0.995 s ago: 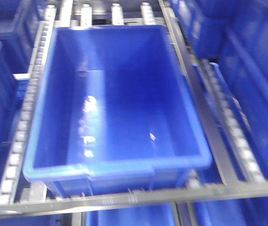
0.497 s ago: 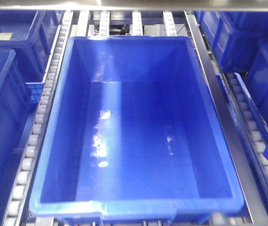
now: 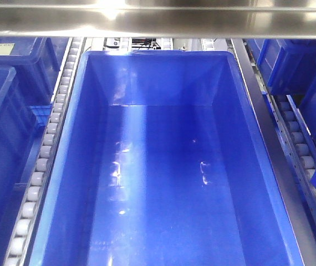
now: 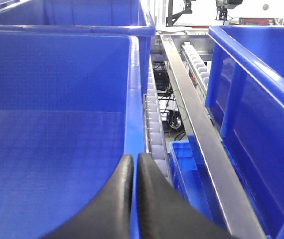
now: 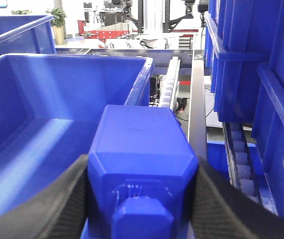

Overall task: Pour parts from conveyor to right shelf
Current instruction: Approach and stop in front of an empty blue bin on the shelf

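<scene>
Change: bin (image 3: 158, 166) looms nearer.
Right claw (image 5: 142, 172): clamped on block (image 5: 139, 142).
Left claw (image 4: 133, 199): near-together; grip unclear.
Risk: early release, block clips rim, drops among rollers (image 3: 41, 160).

left gripper (image 4: 134, 159) closed tight, its two black tips touching, right gripper (image 5: 141, 174) squeezing the blue block (image 5: 139, 142) from both sides

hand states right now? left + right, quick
Left hand: closed, fingers nearly touching, holding nothing visible.
Right hand: closed on the blue block.
</scene>
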